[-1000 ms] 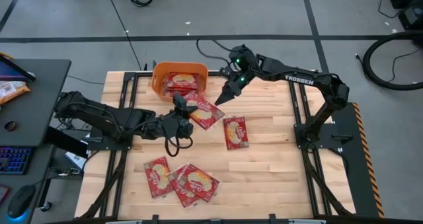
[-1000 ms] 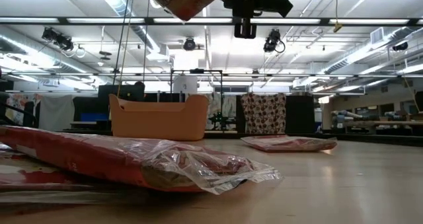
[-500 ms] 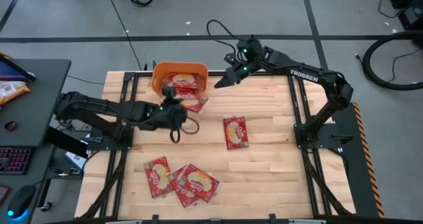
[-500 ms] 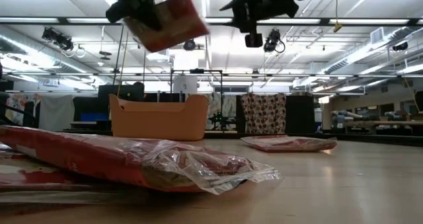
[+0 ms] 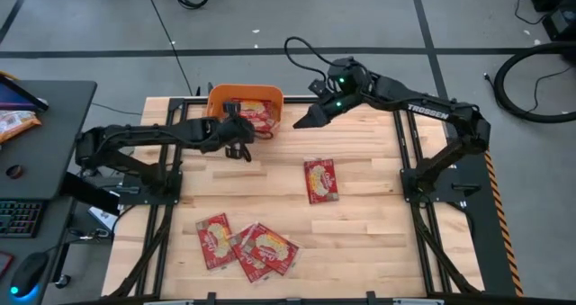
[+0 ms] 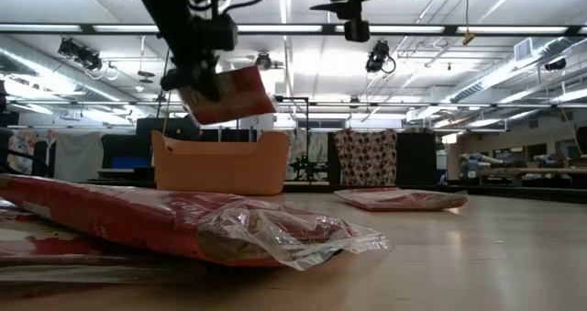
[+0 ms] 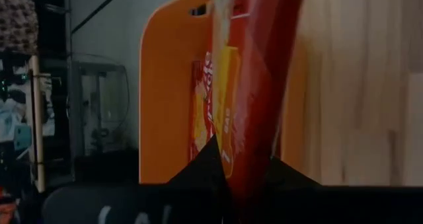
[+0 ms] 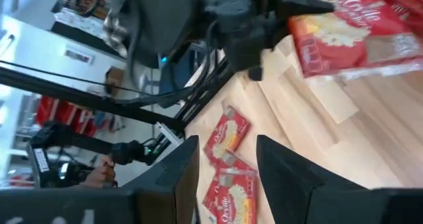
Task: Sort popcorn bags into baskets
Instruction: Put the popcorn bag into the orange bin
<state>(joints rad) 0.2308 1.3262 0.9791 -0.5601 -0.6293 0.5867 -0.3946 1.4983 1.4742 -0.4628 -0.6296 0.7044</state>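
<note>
My left gripper (image 5: pixel 241 134) is shut on a red popcorn bag (image 6: pixel 229 94) and holds it over the near rim of the orange basket (image 5: pixel 219 101). The basket stands at the table's far edge and has several red bags (image 5: pixel 250 111) in it. My right gripper (image 5: pixel 301 122) is open and empty, in the air just right of the basket. One bag (image 5: pixel 320 180) lies flat mid-table. Several more (image 5: pixel 247 246) lie overlapping near the front edge. My left gripper pinches the bag's end (image 7: pixel 246 174) between its two fingers (image 7: pixel 210 163). It comes from the table's left, slanting down. The bag stands edge-on between the fingers. It is lifted clear, tilted, sticking out past the fingertips above the basket (image 6: pixel 220 162).
Black frame rails (image 5: pixel 403 152) run along the table's left and right sides. Bare wood (image 5: pixel 360 224) lies between the loose bags. A desk with a keyboard (image 5: pixel 18 217) stands off the table's left.
My left gripper has carried the bag from mid-table toward the far edge and a little left, up to the basket; the bag stays clear of the table. My right gripper has drawn back a little toward the far edge.
</note>
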